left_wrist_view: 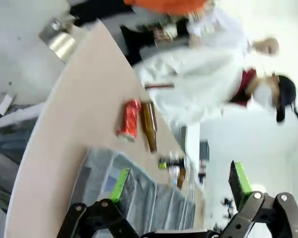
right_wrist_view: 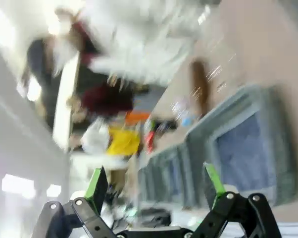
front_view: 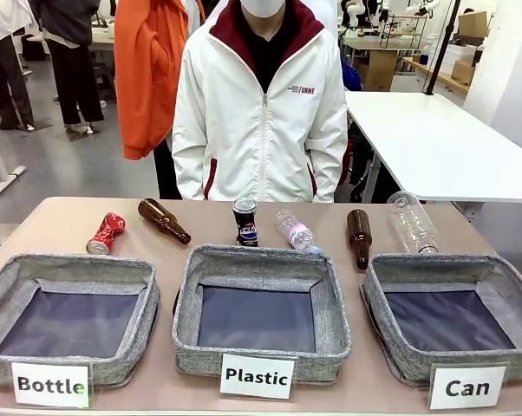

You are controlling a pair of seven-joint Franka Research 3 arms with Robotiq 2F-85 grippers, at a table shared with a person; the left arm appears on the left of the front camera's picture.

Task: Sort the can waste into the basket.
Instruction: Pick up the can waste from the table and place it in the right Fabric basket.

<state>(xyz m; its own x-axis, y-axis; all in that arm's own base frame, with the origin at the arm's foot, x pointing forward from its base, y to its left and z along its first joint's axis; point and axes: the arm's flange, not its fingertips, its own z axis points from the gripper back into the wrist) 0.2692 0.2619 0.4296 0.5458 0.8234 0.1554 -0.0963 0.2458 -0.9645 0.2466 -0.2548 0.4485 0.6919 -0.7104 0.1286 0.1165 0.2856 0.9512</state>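
Tan tabletop (front_view: 61,217) carries three grey woven baskets in a row along the robot's side, each with a white front card. We read the cards as "Bottle" on the left basket (front_view: 70,267), "Plastic" on the middle basket (front_view: 261,260) and "Can" on the right basket (front_view: 434,267). Beyond the baskets, the crushed red can (front_view: 106,233) lies tilted on the table at the far left, just beside a brown glass bottle (front_view: 164,220) that lies on its side. The dark can (front_view: 245,222) stands upright behind the middle basket, next to a small clear plastic bottle (front_view: 296,232). A second brown bottle (front_view: 359,237) and a larger clear bottle (front_view: 412,223) lie behind the "Can" basket. Both cans rest on the table outside that basket and well apart from it. A person in a white jacket (front_view: 261,113) stands at the far edge. In the left wrist view, the left gripper (left_wrist_view: 179,181) has its green pads spread wide with nothing between them. The right wrist view is blurred, yet we see the right gripper (right_wrist_view: 155,181) equally wide apart and gripping nothing.
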